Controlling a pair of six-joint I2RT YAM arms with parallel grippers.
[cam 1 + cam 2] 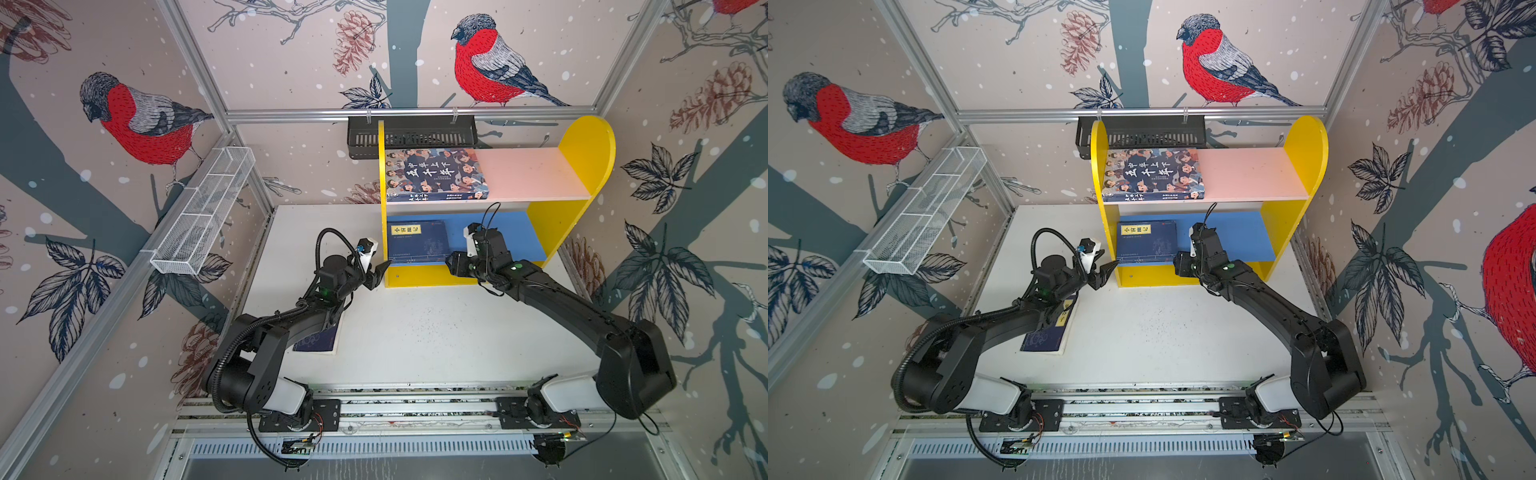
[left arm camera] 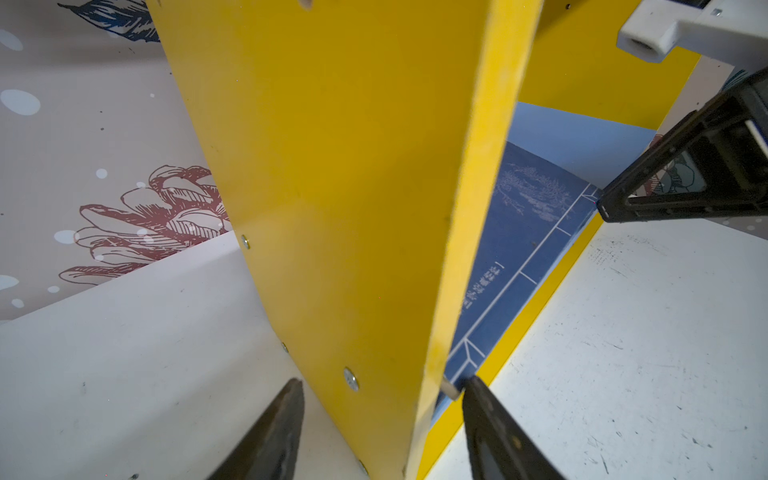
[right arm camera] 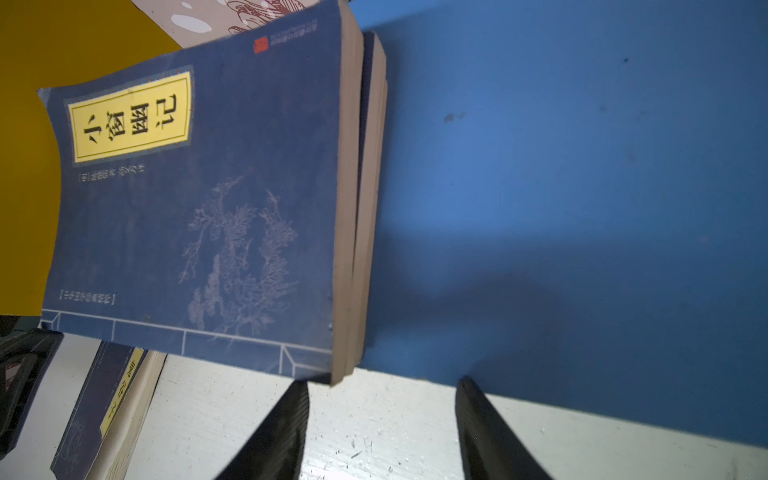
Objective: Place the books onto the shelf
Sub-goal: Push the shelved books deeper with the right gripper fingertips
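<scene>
The shelf point(image 1: 582, 141) stands at the back of the table. A large book with cartoon faces point(image 1: 434, 174) lies flat on its pink upper board. A stack of navy books point(image 1: 417, 241) with a yellow label lies on the blue lower board point(image 3: 582, 166), overhanging the front edge. My left gripper point(image 2: 384, 379) is open, its fingers astride the front edge of the yellow side panel point(image 2: 332, 166) with gaps either side. My right gripper point(image 3: 382, 380) is open and empty at the blue board's front edge, beside the stack's corner. Another navy book point(image 1: 1046, 336) lies on the table, partly under the left arm.
A black slotted rack point(image 1: 411, 133) hangs on the back wall behind the shelf. A white wire basket point(image 1: 203, 212) is fixed to the left wall. The arm bases sit on a metal rail point(image 1: 415, 405) along the front edge of the white table point(image 1: 436, 332).
</scene>
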